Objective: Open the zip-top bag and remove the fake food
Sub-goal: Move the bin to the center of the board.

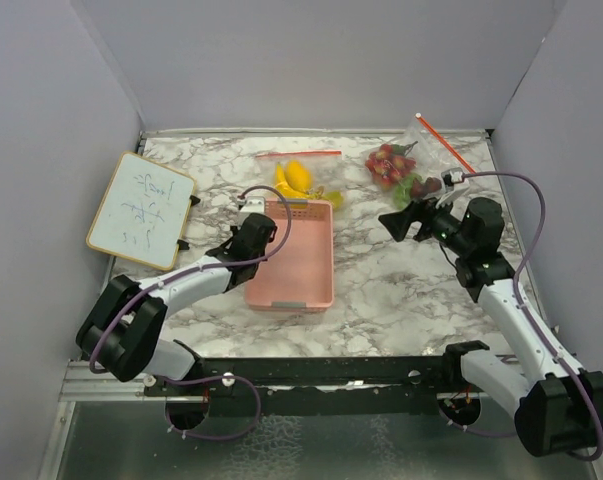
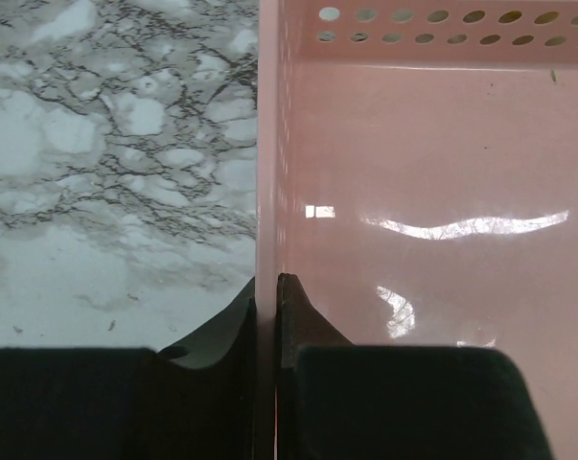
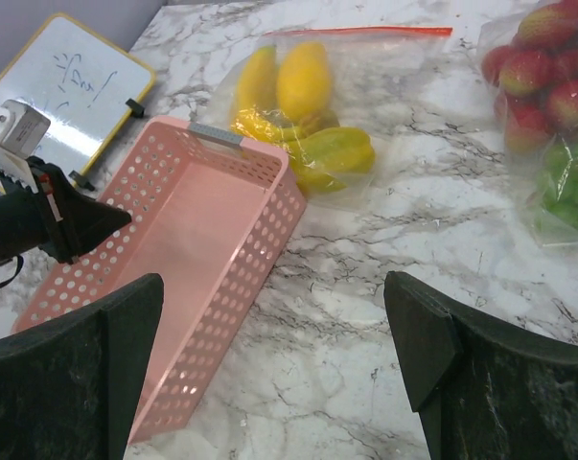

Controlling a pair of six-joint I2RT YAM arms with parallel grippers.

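1. My left pincer (image 2: 266, 287) is clenched on the left wall of the pink basket (image 2: 413, 172). One finger is outside the wall, over the marble table (image 2: 106, 144), and the other finger is inside.
2. In the top view, this left pincer (image 1: 255, 212) meets the pink basket (image 1: 326, 250) near the middle of its left wall. My right wrist camera also shows it there (image 3: 63, 216), at the rim (image 3: 241, 153).
3. My right pincer (image 3: 272, 287) is released. Its two fingers stand wide apart and grasp nothing.
4. From above, the right pincer (image 1: 406, 215) hangs over the right part of the table (image 1: 401, 290), just in front of one bag and well apart from the basket.
5. All the fake food lies inside two bags. The yellow pieces (image 1: 294, 178) (image 3: 303, 81) are in the first zip-top bag (image 1: 316, 165), just behind the far end of the basket. Its red zip strip (image 1: 299, 153) lies on the far side.
6. The strawberries (image 1: 386, 162) (image 3: 543, 67) and the green pieces (image 1: 406, 187) (image 3: 566, 177) are in the second zip-top bag (image 1: 426, 150), near the far right corner of the table.
7. I cannot tell if either bag is sealed or open.
8. A whiteboard (image 1: 141, 210) with handwriting lies to the left of the basket, near the left wall.
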